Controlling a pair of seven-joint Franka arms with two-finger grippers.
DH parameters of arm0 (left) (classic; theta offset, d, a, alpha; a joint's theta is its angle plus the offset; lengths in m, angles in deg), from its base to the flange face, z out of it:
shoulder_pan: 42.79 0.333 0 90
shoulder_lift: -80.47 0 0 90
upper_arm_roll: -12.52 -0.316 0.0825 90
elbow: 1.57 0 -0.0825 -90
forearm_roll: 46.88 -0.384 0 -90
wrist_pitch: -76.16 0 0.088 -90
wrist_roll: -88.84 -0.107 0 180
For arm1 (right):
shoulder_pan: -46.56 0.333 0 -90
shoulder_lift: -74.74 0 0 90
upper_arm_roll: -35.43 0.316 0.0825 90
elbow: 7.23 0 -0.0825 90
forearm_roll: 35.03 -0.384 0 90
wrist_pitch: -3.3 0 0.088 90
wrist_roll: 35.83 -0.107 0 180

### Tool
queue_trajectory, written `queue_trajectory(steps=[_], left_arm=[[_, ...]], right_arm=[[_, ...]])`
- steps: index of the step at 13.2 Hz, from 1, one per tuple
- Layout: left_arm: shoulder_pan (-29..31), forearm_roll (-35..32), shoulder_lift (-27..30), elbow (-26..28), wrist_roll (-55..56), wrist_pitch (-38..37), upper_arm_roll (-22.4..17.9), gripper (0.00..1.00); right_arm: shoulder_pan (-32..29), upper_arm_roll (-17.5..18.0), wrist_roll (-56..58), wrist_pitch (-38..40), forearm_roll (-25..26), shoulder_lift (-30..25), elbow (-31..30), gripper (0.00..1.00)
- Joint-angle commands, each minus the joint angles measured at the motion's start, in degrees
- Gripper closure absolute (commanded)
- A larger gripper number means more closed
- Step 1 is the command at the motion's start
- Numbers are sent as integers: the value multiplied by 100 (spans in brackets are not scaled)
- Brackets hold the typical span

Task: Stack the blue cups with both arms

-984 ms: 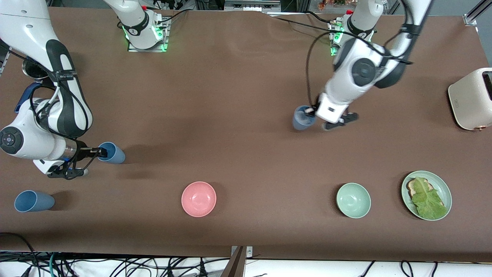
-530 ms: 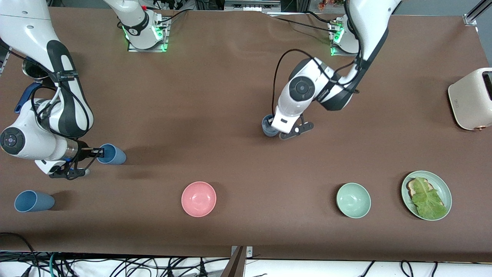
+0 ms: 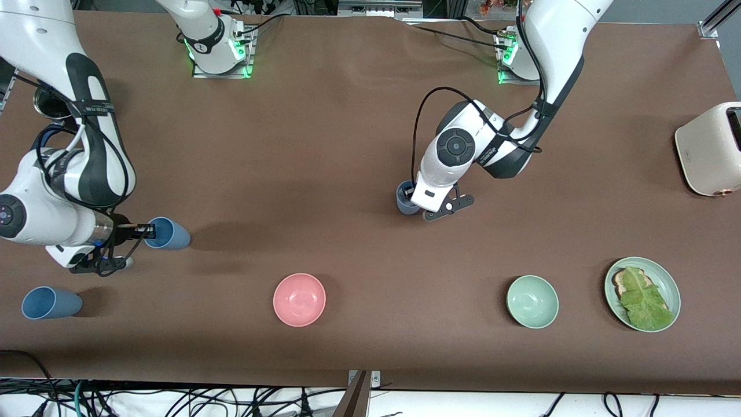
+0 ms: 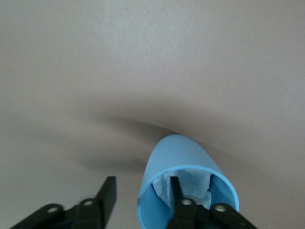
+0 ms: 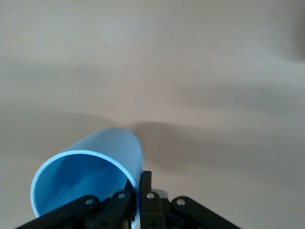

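Note:
My left gripper (image 3: 412, 197) is at the middle of the table at a grey-blue cup (image 3: 403, 200). In the left wrist view the left gripper (image 4: 142, 180) is open: one finger (image 4: 174, 191) is inside the cup (image 4: 183, 152), which has a whitish patch inside, and the other finger stands clear outside its wall. My right gripper (image 3: 149, 231) is shut on the rim of a bright sky-blue cup (image 3: 172, 234), held upright low over the table near the right arm's end. The right wrist view shows the right gripper (image 5: 138, 179) pinching that cup's (image 5: 102, 148) wall.
A third blue cup (image 3: 49, 303) stands upright, nearer the camera than the right gripper. A pink bowl (image 3: 299, 299), a mint-green bowl (image 3: 532, 301) and a green plate (image 3: 666, 278) with toast and lettuce stand along the front. A toaster (image 3: 709, 147) is at the left arm's end.
The left arm swung toward the right arm's end and nearer the camera, bringing the grey-blue cup along. The right arm with its cup barely shifted.

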Motion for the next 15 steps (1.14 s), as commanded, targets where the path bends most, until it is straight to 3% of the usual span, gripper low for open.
queue_trajectory(steps=[1,3,6,12,15], left_arm=[[376,-177,272,-278,-403,-719,42,0],[797,-80,281,-629,-1159,-1379,69,0],[1579,16,483,-569,-2265,-1706,86,0],[3205,8,755,-323,-4700,-1979,86,0],[3821,-98,1124,-87,-5720,-2076,77,0]], right_arm=[[67,280,-527,741,-75,-62,563,100],[75,675,-1133,1224,-66,-54,968,100],[399,1090,-2144,1569,-40,-54,1286,100],[2489,1090,-5209,1482,4,-80,1383,100],[3316,1090,-6546,1017,4,-27,1427,100]])
